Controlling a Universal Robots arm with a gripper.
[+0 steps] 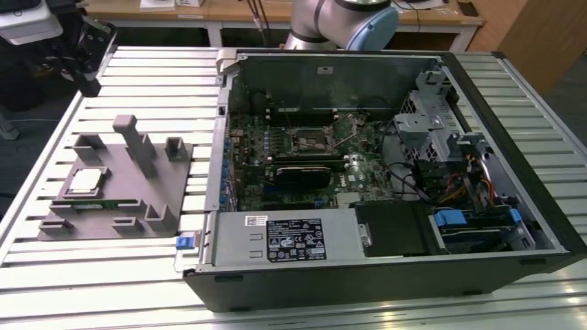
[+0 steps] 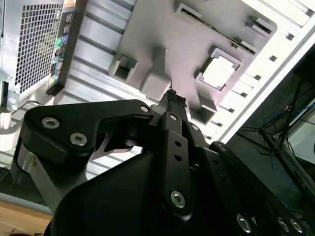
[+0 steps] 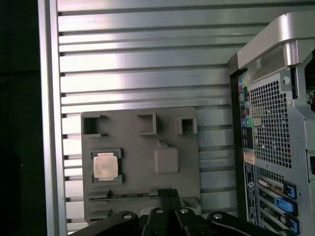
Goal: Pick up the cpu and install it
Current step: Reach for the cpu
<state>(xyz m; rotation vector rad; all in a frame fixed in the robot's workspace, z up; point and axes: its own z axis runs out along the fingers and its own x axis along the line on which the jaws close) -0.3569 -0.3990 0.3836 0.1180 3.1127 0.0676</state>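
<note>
Cpu [image 1: 85, 180] [image 3: 106, 164], a small silvery-white square chip, lies in a pocket of the flat grey holder [image 1: 119, 187] on the ribbed metal counter [image 1: 147, 75]. The black jaws are pressed together, holding nothing, apart from it.

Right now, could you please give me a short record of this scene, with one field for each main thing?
cpu: lying flat in a square recess of the grey holder, not picked up
holder: on the slatted table, to the exterior view's left of the computer case
gripper: shut, holding nothing, apart from the cpu
computer case: side open, circuit board exposed inside
</note>
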